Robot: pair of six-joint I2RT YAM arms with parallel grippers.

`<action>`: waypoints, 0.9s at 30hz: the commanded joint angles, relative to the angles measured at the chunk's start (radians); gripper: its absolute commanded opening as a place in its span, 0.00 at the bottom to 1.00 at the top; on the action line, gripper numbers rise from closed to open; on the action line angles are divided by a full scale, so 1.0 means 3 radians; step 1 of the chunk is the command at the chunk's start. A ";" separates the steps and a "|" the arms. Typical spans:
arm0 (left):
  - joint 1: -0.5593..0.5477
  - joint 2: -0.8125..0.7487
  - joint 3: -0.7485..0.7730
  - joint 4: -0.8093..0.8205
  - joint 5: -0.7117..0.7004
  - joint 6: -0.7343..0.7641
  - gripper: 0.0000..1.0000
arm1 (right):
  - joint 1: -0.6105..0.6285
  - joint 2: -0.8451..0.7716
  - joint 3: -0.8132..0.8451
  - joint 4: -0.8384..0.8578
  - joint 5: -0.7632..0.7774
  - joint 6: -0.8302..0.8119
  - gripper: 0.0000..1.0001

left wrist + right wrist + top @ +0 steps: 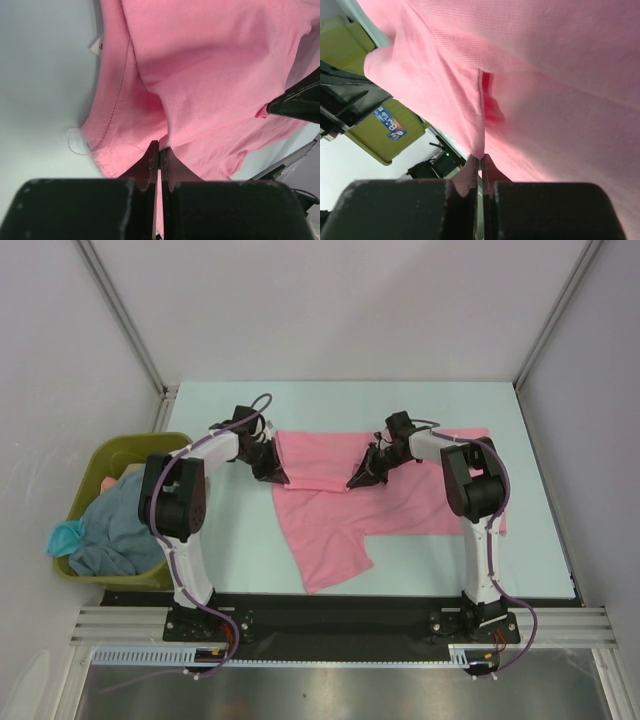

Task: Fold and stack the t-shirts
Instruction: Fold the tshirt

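From above, the pink shirt (340, 510) lies across the middle of the counter (240, 550) between the arms. A flap is folded over its middle, and the left end effector (272, 472) and right end effector (362, 478) hold the flap's near edge. A grey-blue shirt (115, 530) and a teal shirt (65, 537) are heaped in the bin (90, 465) at the left. The left wrist view shows its end effector (159, 147) closed, pinching a fold of pink cloth (210, 75) near the ribbed collar. The right wrist view shows the same: its end effector (480, 160) is clamped on a pink ridge (560, 100), with the bin (375, 135) behind. The task looks barely begun (first shirt mid-fold, nothing stacked, the others unfolded).
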 commanded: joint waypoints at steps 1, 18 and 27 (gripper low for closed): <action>0.0029 -0.0143 0.0104 -0.0107 0.0146 -0.0060 0.03 | 0.0015 -0.0080 0.0150 -0.0249 -0.0026 -0.0220 0.00; 0.0050 -0.0158 -0.0136 -0.0255 0.0300 -0.0009 0.12 | 0.0010 0.0007 0.0186 -0.0296 -0.0010 -0.0322 0.00; 0.0080 -0.0449 0.0026 -0.0450 -0.0384 0.0108 0.55 | -0.0031 -0.0024 0.0379 -0.0602 0.0260 -0.0588 0.21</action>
